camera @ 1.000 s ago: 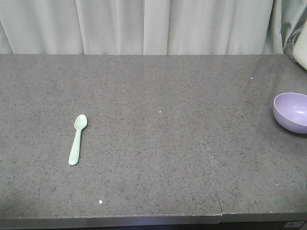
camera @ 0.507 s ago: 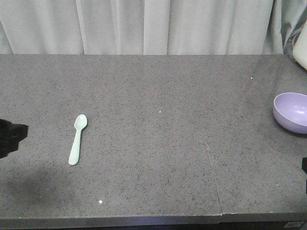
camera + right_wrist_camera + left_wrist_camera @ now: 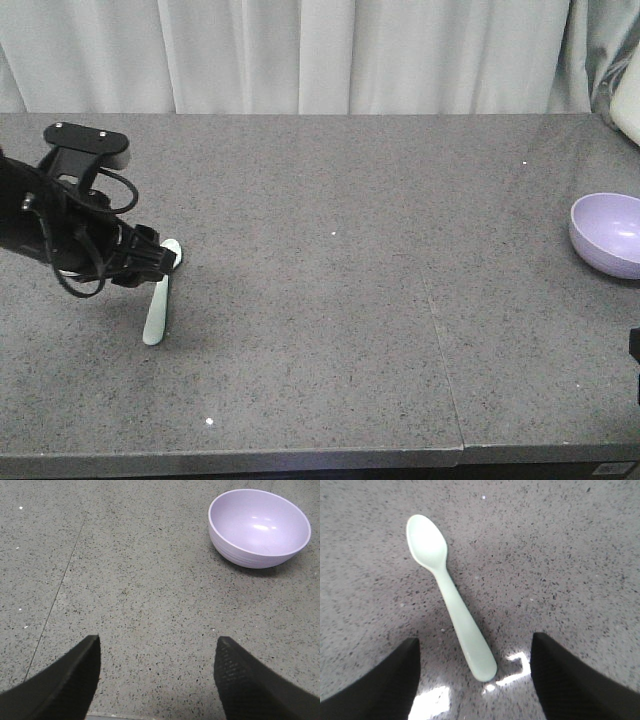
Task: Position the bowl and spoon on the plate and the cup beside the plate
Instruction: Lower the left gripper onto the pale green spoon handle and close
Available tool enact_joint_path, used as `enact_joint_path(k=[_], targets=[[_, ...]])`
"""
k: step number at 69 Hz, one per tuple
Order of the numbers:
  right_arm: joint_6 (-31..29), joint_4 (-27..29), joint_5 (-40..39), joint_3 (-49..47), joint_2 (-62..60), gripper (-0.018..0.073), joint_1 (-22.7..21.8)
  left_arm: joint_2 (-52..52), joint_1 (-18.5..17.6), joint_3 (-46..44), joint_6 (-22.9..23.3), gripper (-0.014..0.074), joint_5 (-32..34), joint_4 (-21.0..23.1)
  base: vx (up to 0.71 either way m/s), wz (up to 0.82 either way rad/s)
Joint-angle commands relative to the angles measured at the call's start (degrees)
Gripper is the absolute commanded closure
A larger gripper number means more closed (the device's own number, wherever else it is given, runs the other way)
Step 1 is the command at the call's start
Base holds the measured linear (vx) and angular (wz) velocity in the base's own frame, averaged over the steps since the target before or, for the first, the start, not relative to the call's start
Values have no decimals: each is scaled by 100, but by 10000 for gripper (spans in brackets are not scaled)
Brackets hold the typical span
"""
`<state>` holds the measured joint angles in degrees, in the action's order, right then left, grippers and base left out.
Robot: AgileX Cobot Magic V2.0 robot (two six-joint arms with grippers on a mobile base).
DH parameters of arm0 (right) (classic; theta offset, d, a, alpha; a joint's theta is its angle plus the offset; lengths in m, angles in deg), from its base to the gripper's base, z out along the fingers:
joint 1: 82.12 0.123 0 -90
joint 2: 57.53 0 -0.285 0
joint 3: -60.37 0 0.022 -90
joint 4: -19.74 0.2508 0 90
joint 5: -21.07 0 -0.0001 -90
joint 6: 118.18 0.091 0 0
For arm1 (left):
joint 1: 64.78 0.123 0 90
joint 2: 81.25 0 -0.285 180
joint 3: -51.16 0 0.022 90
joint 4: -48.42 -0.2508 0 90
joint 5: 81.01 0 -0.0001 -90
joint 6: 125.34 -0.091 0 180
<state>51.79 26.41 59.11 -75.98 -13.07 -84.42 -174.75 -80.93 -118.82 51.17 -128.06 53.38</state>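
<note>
The mint-green spoon [image 3: 155,315] lies flat on the grey table [image 3: 330,300] at the left, scoop pointing away. My left gripper [image 3: 160,260] hangs over its scoop end. In the left wrist view the gripper [image 3: 474,641] is open, and the end of the spoon's [image 3: 447,590] handle lies between its fingers without touching them. The lavender bowl [image 3: 608,233] stands upright at the table's right edge. My right gripper [image 3: 157,641] is open over bare table, with the bowl [image 3: 257,527] ahead of it to the right. The plate and the cup are out of view.
A pale curtain [image 3: 320,55] hangs behind the table. A seam [image 3: 440,340] runs through the tabletop right of centre. The corner of a white object [image 3: 628,100] shows at the far right. The table's front edge [image 3: 300,462] is near.
My left arm has come in from the left edge and now hangs over the spoon. The spoon and the bowl have not moved. A sliver of the right arm stays at the right edge.
</note>
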Motion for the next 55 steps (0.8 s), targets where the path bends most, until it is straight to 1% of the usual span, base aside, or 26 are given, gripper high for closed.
enact_joint_path(k=[1, 6, 10, 22, 36, 41, 49, 55], targets=[[-54, 26, -348, -188, 28, 75, -28, -191, -94, -393, 250, 158, 148, -72, 0, 0], [-54, 26, -342, -188, 28, 75, -28, -441, -111, -547, 430, 158, 101, -255, 0, 0], [-54, 49, -343, -188, 28, 75, -28, -652, -111, -709, 594, 158, -17, -292, 0, 0], [-54, 49, -343, -188, 28, 75, -28, -1140, -111, -1051, 807, 158, -102, -386, 0, 0], [-54, 49, -343, -188, 28, 75, -28, -1641, -111, -1482, 819, 179, -245, -424, 0, 0], [-54, 47, -343, -188, 36, 75, -28, -1780, -111, -1618, 909, 198, -322, -563, 0, 0], [-54, 47, -338, -188, 37, 75, -28, -1948, -111, -1795, 1072, 218, -557, -915, 0, 0], [-54, 47, -338, -188, 37, 75, -28, -2008, -111, -1842, 1112, 218, -623, -956, 0, 0]])
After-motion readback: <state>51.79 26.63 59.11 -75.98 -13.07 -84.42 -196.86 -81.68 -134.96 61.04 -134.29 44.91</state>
